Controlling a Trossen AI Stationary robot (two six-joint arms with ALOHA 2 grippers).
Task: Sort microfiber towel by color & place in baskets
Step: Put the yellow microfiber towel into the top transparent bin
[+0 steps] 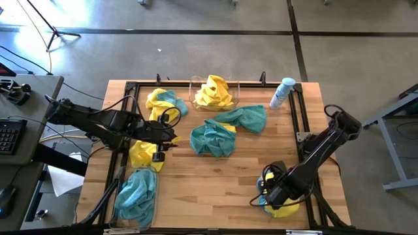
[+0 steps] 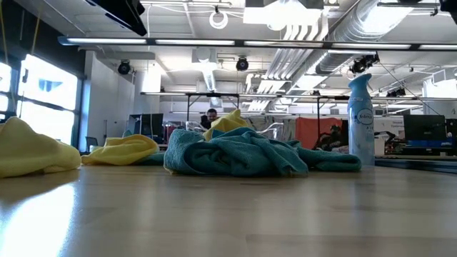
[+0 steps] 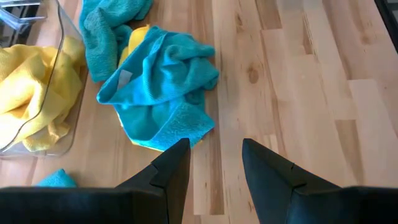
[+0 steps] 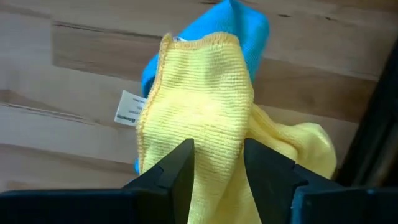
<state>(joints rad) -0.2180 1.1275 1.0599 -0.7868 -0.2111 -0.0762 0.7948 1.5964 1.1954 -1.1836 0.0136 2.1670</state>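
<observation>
at table's near-right corner (image 1: 336, 219), right hand (image 1: 269, 196)

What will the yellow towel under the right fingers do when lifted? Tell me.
The yellow towel will probably drape and sag: it lies crumpled in soft folds. It looks light, being thin knit cloth. It may drag the blue towel bunched against it.
</observation>
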